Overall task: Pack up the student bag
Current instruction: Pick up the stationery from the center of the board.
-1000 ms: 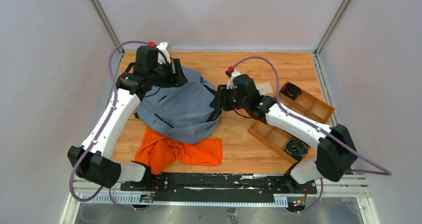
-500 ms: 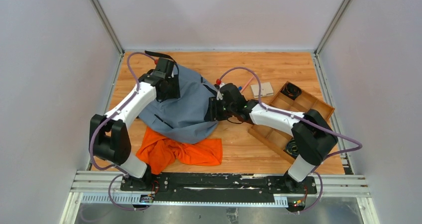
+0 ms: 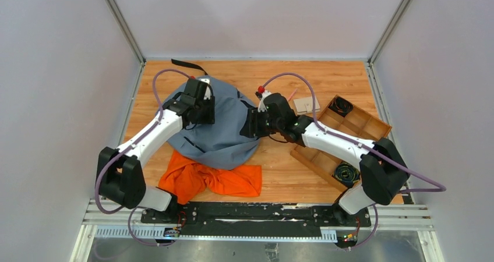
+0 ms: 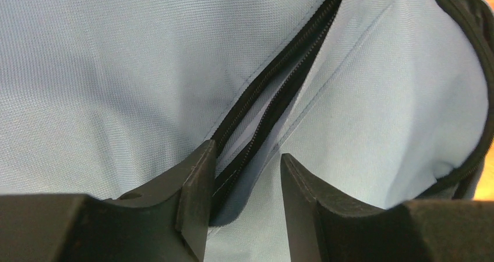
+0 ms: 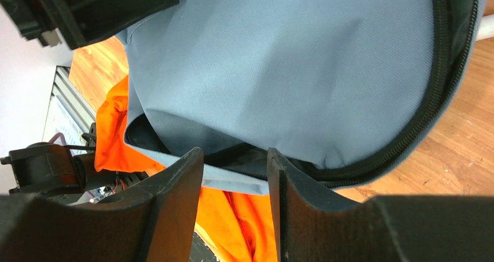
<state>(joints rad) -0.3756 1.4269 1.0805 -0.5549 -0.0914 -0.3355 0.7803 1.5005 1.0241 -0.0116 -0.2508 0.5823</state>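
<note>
Student bag [image 3: 224, 131] lies on tabletop [image 3: 279, 172], left of centre, overlapping orange cloth [image 3: 212, 179]. Left gripper [image 4: 243, 177]: jaws apart, straddling a zipper line [image 4: 279, 70]. Right gripper [image 5: 235, 167]: jaws apart at the bag's open rim [image 5: 419, 116]. Step, judged: opening the bag. Next: pinch both edges, spread mouth.
</note>
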